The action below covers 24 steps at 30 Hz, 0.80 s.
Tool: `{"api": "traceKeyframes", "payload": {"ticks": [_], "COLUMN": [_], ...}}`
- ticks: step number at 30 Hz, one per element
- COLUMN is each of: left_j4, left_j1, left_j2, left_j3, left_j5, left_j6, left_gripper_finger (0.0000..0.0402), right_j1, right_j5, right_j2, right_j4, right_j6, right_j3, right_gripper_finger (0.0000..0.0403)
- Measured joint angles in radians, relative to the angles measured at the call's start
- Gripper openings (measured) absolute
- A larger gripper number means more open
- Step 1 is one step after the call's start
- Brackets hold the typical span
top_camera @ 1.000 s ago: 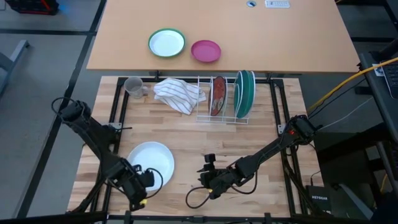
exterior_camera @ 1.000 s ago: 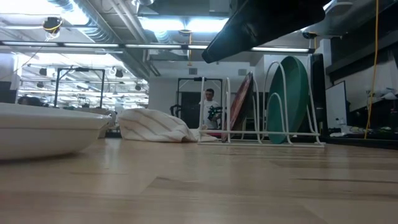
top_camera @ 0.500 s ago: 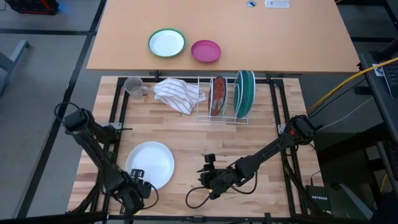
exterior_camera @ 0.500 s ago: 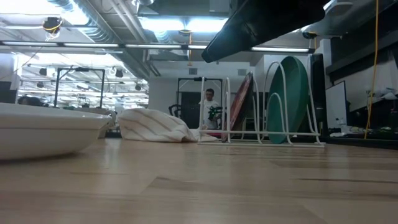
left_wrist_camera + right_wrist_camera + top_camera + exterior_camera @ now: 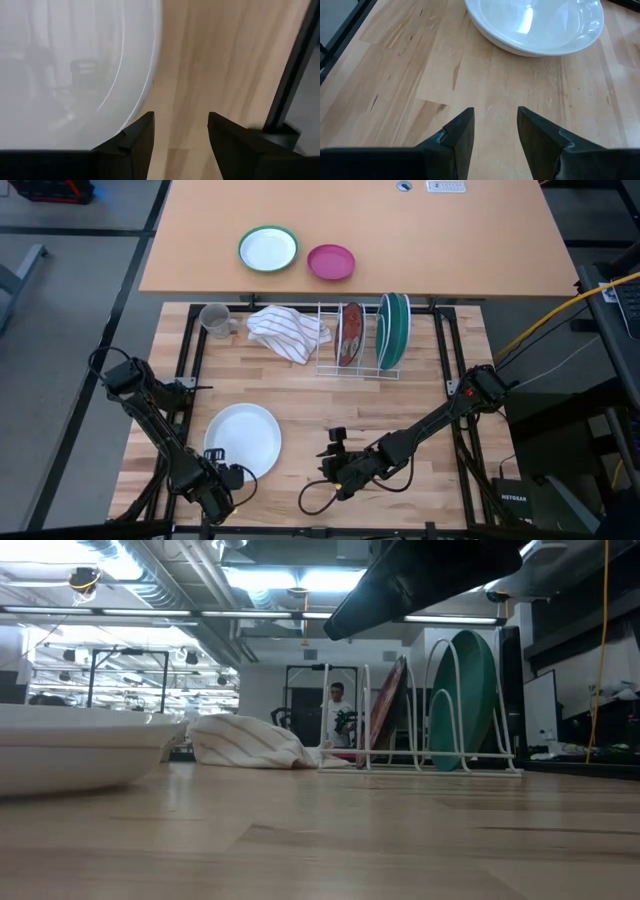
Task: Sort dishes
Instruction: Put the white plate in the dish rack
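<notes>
A white plate (image 5: pixel 242 440) lies flat on the wooden table near its front left; the low view shows the plate (image 5: pixel 70 750) at the left. My left gripper (image 5: pixel 220 479) stands open just off the plate's near rim (image 5: pixel 120 75), with bare wood between its fingers. My right gripper (image 5: pixel 328 463) is open to the right of the plate, facing the plate (image 5: pixel 535 25), and holds nothing. A red-brown plate (image 5: pixel 350 335) and a dark green plate (image 5: pixel 393 330) stand on edge in the wire rack (image 5: pixel 360 368) at the back.
A striped cloth (image 5: pixel 288 330) and a grey mug (image 5: pixel 214 318) lie left of the rack. On the far tan table sit a green-rimmed white plate (image 5: pixel 268 249) and a pink bowl (image 5: pixel 331 261). Bare wood (image 5: pixel 400 405) lies between rack and grippers.
My left gripper has come off the white plate's near rim and moved down, opening wider. The plate stays flat but has slid slightly toward the back.
</notes>
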<state>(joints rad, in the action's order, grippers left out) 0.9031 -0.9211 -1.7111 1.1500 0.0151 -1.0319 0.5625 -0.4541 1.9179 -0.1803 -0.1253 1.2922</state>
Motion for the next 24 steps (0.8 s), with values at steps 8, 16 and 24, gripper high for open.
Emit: {"api": "traceKeyframes", "payload": {"ticks": [8,16,24], "left_j4": [-0.041,-0.046,0.017], "left_j1": [0.0,-0.024,-0.031], "left_j2": [0.0,0.002,0.002], "left_j3": [0.0,0.009,0.008], "left_j5": [0.0,-0.103,-0.22], "left_j6": [-0.275,-0.051,0.052], "left_gripper_finger": [0.0172,0.0172,0.0172], "right_j1": [0.0,0.0,0.0], "right_j5": [0.0,-0.001,-0.001], "right_j2": [0.0,0.0,0.0], "right_j4": [0.0,-0.001,-0.002], "right_j6": [0.0,0.0,0.0], "right_j3": [0.0,0.0,0.0], "right_gripper_finger": [0.0154,0.0154,0.0154]}}
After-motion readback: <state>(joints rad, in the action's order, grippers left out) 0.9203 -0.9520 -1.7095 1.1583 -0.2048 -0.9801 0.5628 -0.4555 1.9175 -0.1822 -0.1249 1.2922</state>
